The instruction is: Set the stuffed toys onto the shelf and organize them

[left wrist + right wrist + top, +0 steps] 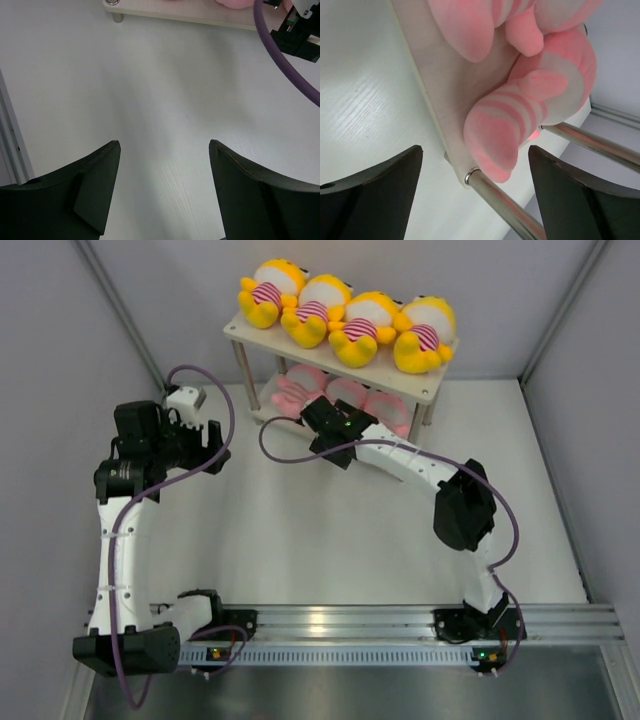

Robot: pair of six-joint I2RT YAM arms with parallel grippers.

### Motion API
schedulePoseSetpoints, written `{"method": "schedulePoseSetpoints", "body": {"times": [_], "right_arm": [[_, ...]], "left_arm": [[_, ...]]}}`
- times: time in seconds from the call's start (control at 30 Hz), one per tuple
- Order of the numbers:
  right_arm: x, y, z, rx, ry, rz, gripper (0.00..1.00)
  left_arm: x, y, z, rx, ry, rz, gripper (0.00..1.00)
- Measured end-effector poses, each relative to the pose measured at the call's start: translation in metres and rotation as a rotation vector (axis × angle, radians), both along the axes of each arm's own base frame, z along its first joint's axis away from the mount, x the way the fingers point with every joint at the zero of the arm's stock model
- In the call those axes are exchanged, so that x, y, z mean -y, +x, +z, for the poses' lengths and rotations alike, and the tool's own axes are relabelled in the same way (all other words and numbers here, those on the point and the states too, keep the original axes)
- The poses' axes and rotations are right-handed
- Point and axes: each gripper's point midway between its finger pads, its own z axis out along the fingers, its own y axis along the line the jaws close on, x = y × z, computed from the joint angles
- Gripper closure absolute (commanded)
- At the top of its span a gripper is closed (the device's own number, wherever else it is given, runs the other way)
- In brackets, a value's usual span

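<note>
The shelf (262,336) stands at the back of the table. Several yellow stuffed toys (355,325) lie side by side on its top board. Pink stuffed toys (348,393) lie on the lower board. My right gripper (312,412) is at the front right of the lower tier. In the right wrist view it (475,147) is open, with the foot of a pink striped toy (540,85) hanging over the board's corner (440,85) between the spread fingers, touching neither. My left gripper (215,438) hovers left of the shelf, open (164,142) over bare table.
A metal shelf leg (510,210) runs just under the pink toy's foot. The lower board's edge (190,15) and my right wrist (300,30) with its purple cable (280,55) show in the left wrist view. Grey walls enclose the table.
</note>
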Motion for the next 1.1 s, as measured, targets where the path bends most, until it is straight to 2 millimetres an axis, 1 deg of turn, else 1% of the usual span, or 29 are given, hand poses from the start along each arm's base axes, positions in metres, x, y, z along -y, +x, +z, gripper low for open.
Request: {"method": "schedulePoseSetpoints", "body": {"times": [0.03,0.07,0.13,0.23,0.33,0.4,0.43,0.5,0.53,0.57,0.6,0.63,0.7,0.73,0.77,0.83,0.87,0.9,0.93,1.0,1.03,1.07,1.1], "right_arm": [[-0.005,-0.004,0.004,0.013,0.01,0.018,0.02],[-0.01,-0.01,0.009,0.027,0.023,0.039,0.01],[-0.018,-0.028,0.016,0.032,0.042,0.104,0.01],[-0.036,-0.074,0.027,-0.018,0.123,0.263,0.01],[-0.059,-0.122,0.048,-0.081,0.271,0.442,0.01],[-0.066,-0.143,0.069,-0.089,0.371,0.524,0.01],[-0.065,-0.151,0.085,-0.073,0.426,0.555,0.0],[-0.06,-0.159,0.119,-0.005,0.533,0.586,0.01],[-0.055,-0.161,0.14,0.043,0.595,0.589,0.01],[-0.047,-0.162,0.169,0.116,0.671,0.586,0.01],[-0.037,-0.16,0.19,0.179,0.728,0.568,0.01],[-0.023,-0.157,0.216,0.255,0.788,0.54,0.01],[0.022,-0.145,0.271,0.452,0.899,0.42,0.0],[0.041,-0.141,0.288,0.523,0.93,0.364,0.0],[0.068,-0.134,0.304,0.609,0.951,0.274,0.01],[0.122,-0.123,0.327,0.77,0.962,0.077,0.01],[0.148,-0.117,0.333,0.843,0.955,-0.022,0.01],[0.165,-0.112,0.335,0.886,0.948,-0.092,0.01],[0.186,-0.104,0.33,0.922,0.931,-0.186,0.01],[0.218,-0.084,0.31,0.939,0.891,-0.327,0.01],[0.229,-0.077,0.303,0.942,0.881,-0.376,0.01],[0.256,-0.062,0.284,0.942,0.861,-0.474,0.01],[0.275,-0.05,0.264,0.927,0.856,-0.545,0.0]], "left_arm": [[0.0,-0.001,0.0,0.0,0.0,0.0,0.23],[0.0,-0.001,-0.001,-0.001,0.0,0.0,0.23],[0.0,-0.003,-0.004,-0.005,0.003,-0.001,0.22],[-0.001,-0.005,-0.014,-0.024,0.011,0.0,0.23],[-0.004,-0.009,-0.031,-0.064,0.024,0.006,0.22],[-0.006,-0.01,-0.04,-0.085,0.035,0.012,0.22],[-0.007,-0.011,-0.043,-0.092,0.04,0.016,0.22],[-0.01,-0.012,-0.05,-0.105,0.053,0.023,0.22],[-0.012,-0.013,-0.053,-0.11,0.063,0.027,0.22],[-0.013,-0.014,-0.054,-0.112,0.071,0.03,0.22],[-0.014,-0.015,-0.057,-0.114,0.08,0.034,0.22],[-0.016,-0.016,-0.058,-0.116,0.087,0.037,0.23],[-0.019,-0.019,-0.065,-0.121,0.108,0.041,0.23],[-0.021,-0.021,-0.069,-0.128,0.118,0.043,0.23],[-0.022,-0.023,-0.074,-0.14,0.128,0.047,0.22],[-0.026,-0.026,-0.085,-0.164,0.145,0.054,0.22],[-0.027,-0.027,-0.089,-0.175,0.152,0.057,0.23],[-0.028,-0.029,-0.095,-0.19,0.16,0.059,0.22],[-0.03,-0.03,-0.1,-0.202,0.167,0.063,0.23],[-0.032,-0.032,-0.106,-0.217,0.177,0.069,0.22],[-0.033,-0.033,-0.108,-0.223,0.18,0.071,0.22],[-0.034,-0.034,-0.11,-0.225,0.184,0.075,0.22],[-0.035,-0.034,-0.112,-0.227,0.188,0.078,0.22]]}}
